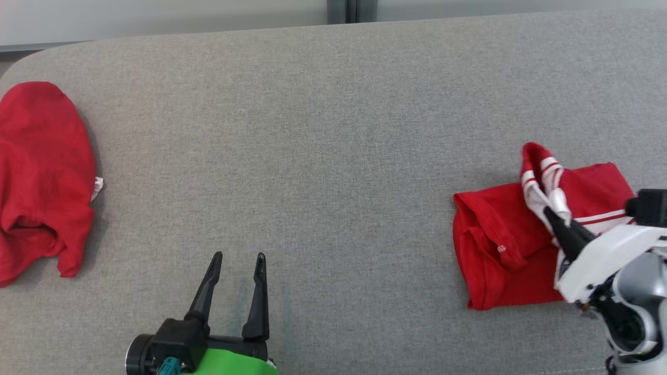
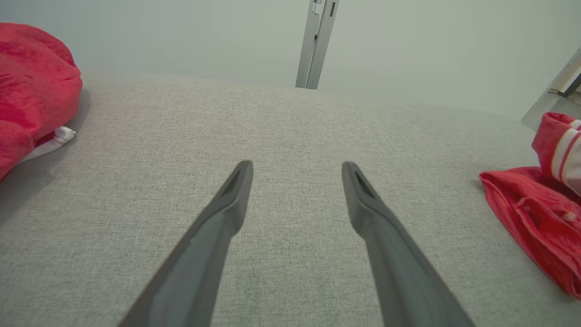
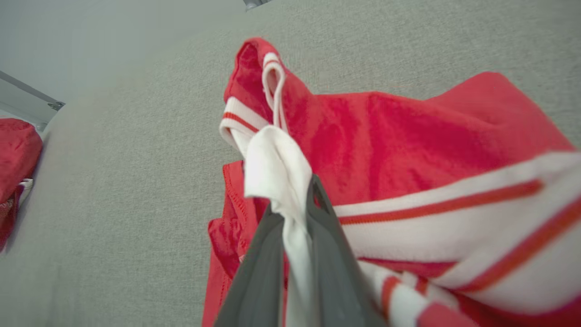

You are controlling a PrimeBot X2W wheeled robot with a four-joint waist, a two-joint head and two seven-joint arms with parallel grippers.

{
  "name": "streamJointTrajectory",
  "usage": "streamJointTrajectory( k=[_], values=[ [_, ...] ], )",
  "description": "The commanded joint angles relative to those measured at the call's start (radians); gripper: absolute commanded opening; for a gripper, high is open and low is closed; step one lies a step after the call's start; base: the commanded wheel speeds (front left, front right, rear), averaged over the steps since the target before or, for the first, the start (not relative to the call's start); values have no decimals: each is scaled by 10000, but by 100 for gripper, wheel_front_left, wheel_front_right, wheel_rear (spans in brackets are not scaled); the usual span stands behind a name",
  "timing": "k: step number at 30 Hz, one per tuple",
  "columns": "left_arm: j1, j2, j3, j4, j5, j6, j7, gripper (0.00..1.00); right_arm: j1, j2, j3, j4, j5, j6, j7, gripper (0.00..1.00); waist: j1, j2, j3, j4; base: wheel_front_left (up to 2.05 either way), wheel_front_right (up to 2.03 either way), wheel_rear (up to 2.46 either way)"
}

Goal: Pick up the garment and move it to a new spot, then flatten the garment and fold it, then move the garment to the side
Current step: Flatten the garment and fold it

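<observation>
Grey upholstered surface (image 1: 333, 130) is carrying the red garment (image 1: 495, 229) by its right edge, where my right gripper (image 1: 548, 212) is pinching its white trim while my left gripper (image 1: 238, 255) is hovering with fingers spread.

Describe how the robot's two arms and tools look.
The left tool has two long, dark, tapering fingers on a black base, then a bright green cover and teal connector. The right tool has similar dark fingers, a white shell, a silver-grey joint and a black block.
</observation>
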Motion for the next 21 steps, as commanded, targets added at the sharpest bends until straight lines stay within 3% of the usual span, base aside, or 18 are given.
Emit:
streamJointTrajectory(
  k=[1, 7, 13, 14, 15, 16, 21],
  values=[
    [-82, 16, -35, 38, 37, -13, -28, 100, 135, 163, 297, 93, -296, -1, -194, 0, 0, -1, -4, -2, 0, 0, 0],
    [-122, 16, 12, 118, 49, 23, -27, 100, 10, 922, 977, 805, -903, 1, -1021, 0, 0, -1, 23, 35, 0, 0, 0],
    [-72, 16, 27, 180, -9, 34, -29, 100, -85, 1044, 1330, 1252, -1097, 1, -1420, 4, 0, -1, 57, 108, 0, 0, 0],
    [-71, 16, 27, 184, -40, 51, -27, 100, -73, 1043, 1435, 1273, -1046, 1, -1440, 36, 0, -1, 45, 117, 0, 0, 0],
    [-74, 16, 16, 190, -57, 62, -29, 100, -4, 1057, 1491, 1293, -998, -1, -1466, 88, 0, -1, 21, 130, 0, 0, 0],
    [-79, 15, 6, 206, -74, 63, -29, 100, 55, 1020, 1528, 1248, -1052, -1, -1512, 100, 0, -1, -8, 149, 0, 0, 0],
    [31, 17, 128, 285, -134, 111, -29, 100, 565, 914, 1879, 49, -729, -1, -1930, 100, 0, -1, -238, 146, 0, 0, 0]
  ],
)
